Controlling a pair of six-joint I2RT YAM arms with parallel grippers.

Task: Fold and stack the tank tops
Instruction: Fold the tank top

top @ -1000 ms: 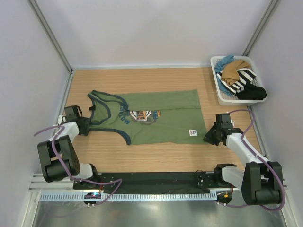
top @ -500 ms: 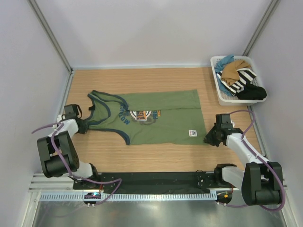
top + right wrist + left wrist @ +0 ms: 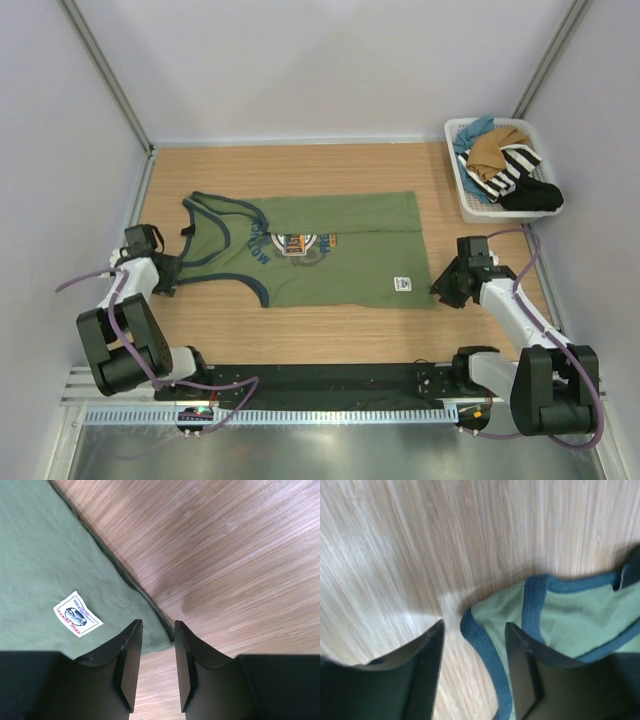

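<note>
The olive green tank top point(image 3: 330, 255) with blue-grey trim lies flat across the table, straps to the left, hem to the right. My left gripper point(image 3: 170, 268) is low at the near strap. In the left wrist view the gripper point(image 3: 474, 625) is open, with the strap's trimmed edge point(image 3: 482, 650) lying between the fingers. My right gripper point(image 3: 440, 290) is at the near hem corner. In the right wrist view it point(image 3: 157, 623) is narrowly open, with the corner of the green top point(image 3: 45, 570) between the fingertips. The tan-brown tank top point(image 3: 490, 150) is crumpled in the basket.
A white basket point(image 3: 462, 195) stands at the far right and holds the striped garment point(image 3: 515, 160), a black garment point(image 3: 535, 195) and some blue cloth point(image 3: 470, 135). Walls close in the table on the left, the back and the right.
My left gripper has moved left and slightly nearer. The straps and the whole green top have shifted a little left with it. The right gripper has hardly moved.
</note>
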